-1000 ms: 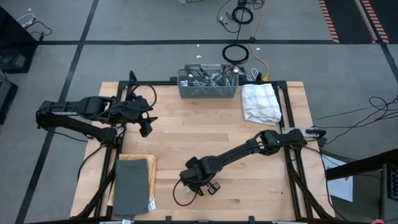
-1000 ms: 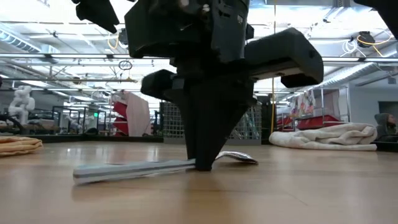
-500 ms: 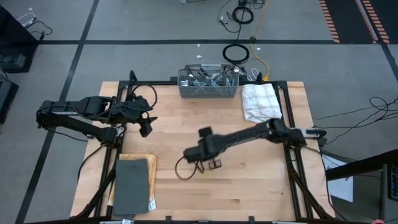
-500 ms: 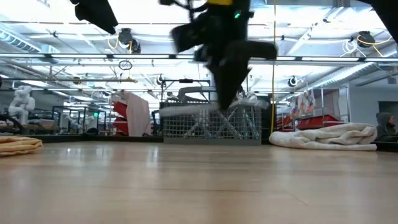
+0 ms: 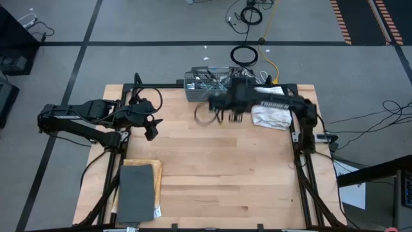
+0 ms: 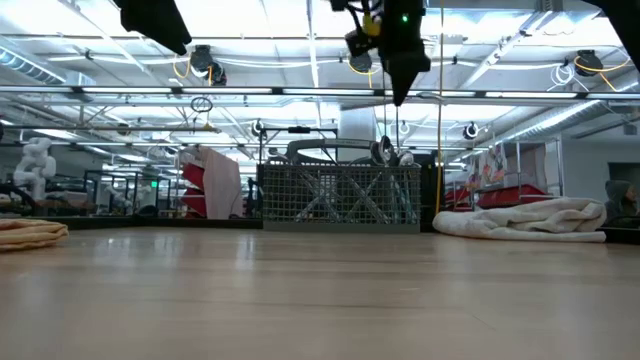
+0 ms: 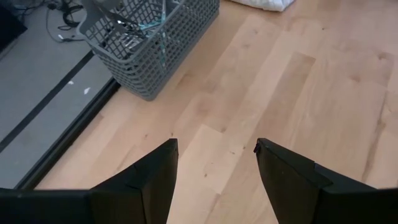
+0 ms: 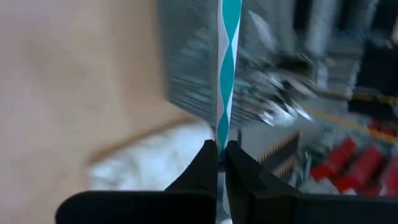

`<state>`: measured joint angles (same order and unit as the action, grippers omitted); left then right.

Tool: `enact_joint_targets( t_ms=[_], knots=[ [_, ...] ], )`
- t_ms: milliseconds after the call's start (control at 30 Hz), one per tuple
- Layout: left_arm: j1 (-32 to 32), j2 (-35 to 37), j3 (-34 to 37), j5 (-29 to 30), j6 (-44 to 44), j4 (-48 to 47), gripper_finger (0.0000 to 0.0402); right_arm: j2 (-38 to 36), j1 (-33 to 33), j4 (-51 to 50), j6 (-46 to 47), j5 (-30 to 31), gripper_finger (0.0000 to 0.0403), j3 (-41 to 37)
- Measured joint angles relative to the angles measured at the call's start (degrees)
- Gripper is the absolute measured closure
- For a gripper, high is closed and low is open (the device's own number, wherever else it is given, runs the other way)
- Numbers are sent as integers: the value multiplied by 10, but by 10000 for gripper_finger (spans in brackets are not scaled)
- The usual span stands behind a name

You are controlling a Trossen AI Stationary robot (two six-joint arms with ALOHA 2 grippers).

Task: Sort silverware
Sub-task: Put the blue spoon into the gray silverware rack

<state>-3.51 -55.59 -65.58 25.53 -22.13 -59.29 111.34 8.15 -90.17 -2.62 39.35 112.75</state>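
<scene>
Table (image 5: 212, 161): light wooden top of butcher-block planks, set in a dark frame.

Basket (image 5: 214, 87): grey wire mesh, standing at the far edge of the table, near the middle; silverware (image 5: 212, 80) stands inside it.

Towel (image 5: 270, 107): white, folded, lying just beside the basket, toward the right arm's side.

Cloth (image 5: 143, 169): tan, flat, well apart from the basket at the near left corner.

Pad (image 5: 136, 192): dark grey, rectangular, lying partly over the cloth.

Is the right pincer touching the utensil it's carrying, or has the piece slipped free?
Touching. The right wrist view shows the right pincer with its fingers pressed against both sides of the blue-patterned utensil handle, no gap between them.
</scene>
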Motion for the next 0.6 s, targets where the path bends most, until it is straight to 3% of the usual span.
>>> enact_joint_targets(
  t_ms=[200,267,600],
  knots=[
    [0,0,0,9,0,0,178,-2,89,1,-63,68,403,0],
    [0,0,0,11,0,-2,178,1,107,1,-105,116,403,0],
    [0,0,0,18,0,-3,178,5,125,1,-367,291,403,0]
  ],
)
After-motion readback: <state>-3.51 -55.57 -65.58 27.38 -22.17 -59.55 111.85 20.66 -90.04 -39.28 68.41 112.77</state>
